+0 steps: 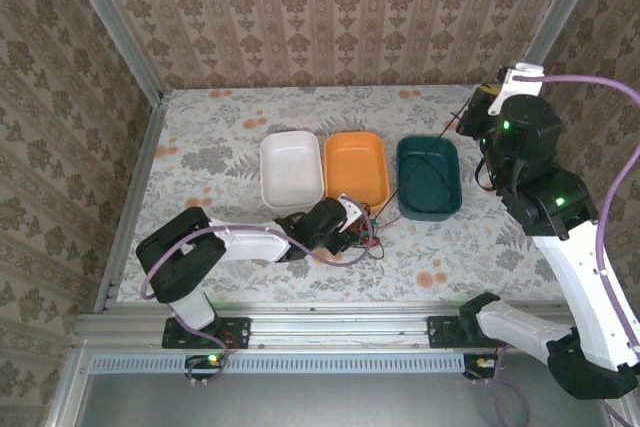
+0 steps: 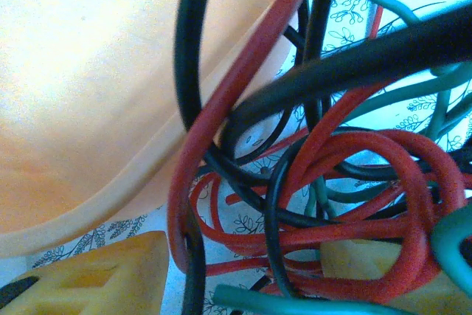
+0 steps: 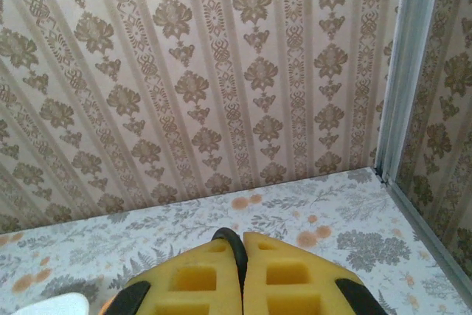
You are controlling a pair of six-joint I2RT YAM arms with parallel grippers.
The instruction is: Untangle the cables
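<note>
While right tool [image 3: 241, 241] pinches black cable [image 3: 234, 252], left tool [image 2: 236, 274] half-open astride tangled cables [image 2: 354, 182], beside orange tray [image 2: 88, 71]

No legible text, no labels, brands, numbers or signs anywhere in view

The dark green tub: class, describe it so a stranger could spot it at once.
On the flowered table three tubs stand in a row. The dark green tub is at the right end, beside the orange tub. It alone is dark; the others are orange and white.
</note>
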